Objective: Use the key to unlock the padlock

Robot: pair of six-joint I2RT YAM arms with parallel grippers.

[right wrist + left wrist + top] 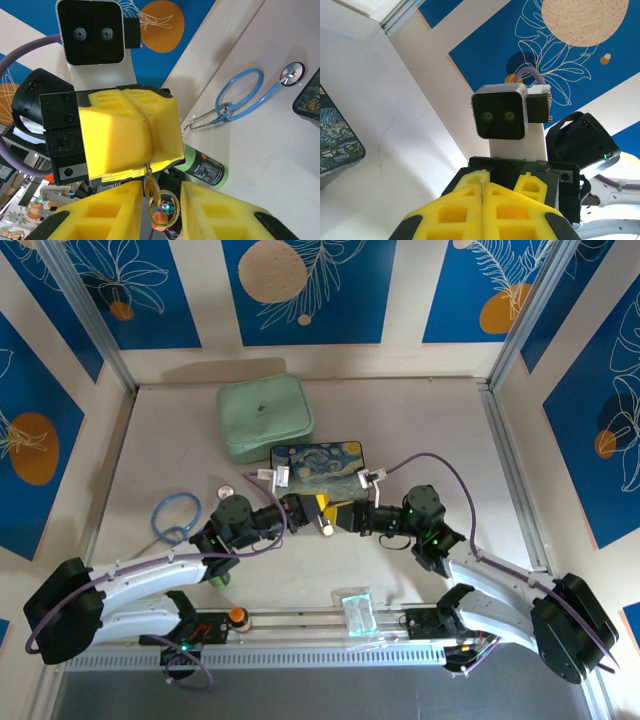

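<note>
While shut tight, the left gripper (148, 159) pinches the key (149, 170).

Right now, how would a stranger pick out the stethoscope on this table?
Find the mint-green case at the back of the table, with the starry-night box just in front. Left of that box, beside the left arm, lies the stethoscope: the only loop of blue tubing, ending in a round silver disc.
</note>
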